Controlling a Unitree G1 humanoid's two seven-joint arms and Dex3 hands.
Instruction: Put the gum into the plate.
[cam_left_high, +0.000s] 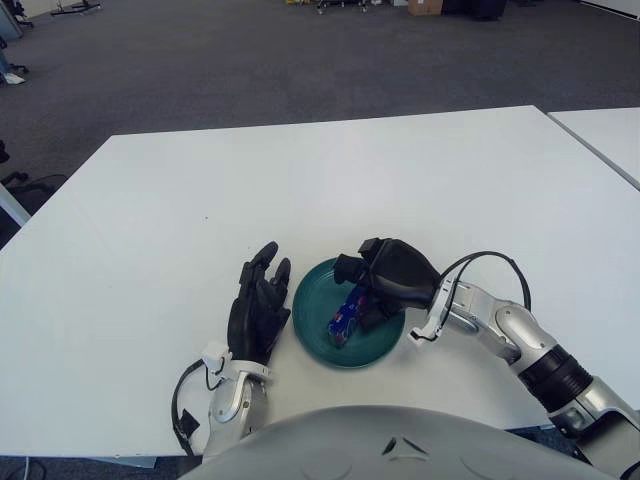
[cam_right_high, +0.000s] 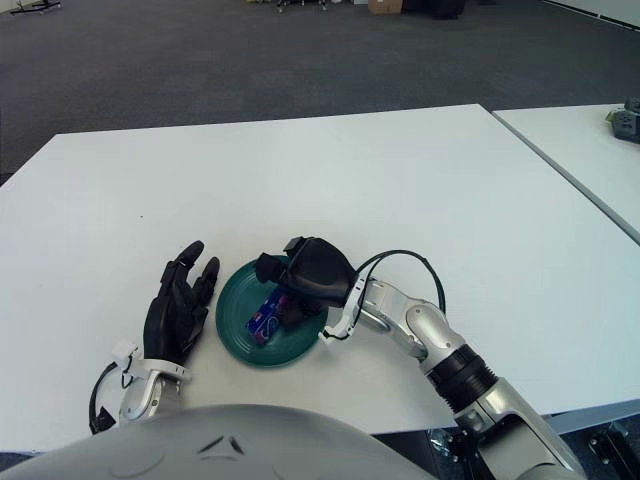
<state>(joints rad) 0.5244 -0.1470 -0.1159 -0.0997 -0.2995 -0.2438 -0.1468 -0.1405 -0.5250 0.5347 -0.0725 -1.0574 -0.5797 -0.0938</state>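
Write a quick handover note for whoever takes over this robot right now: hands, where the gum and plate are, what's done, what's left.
Right hand: over the right part of the green plate, fingers around the upper end of the gum; whether they grip it or have let go cannot be told.
Left hand: idle, fingers spread, just left of the plate, holding nothing.
Gum: blue pack, inside the plate near its middle.
Plate: on the white table, near the front edge.
Done: gum is in the plate.
Left: confirm release, then draw the right hand clear without dragging the gum out.
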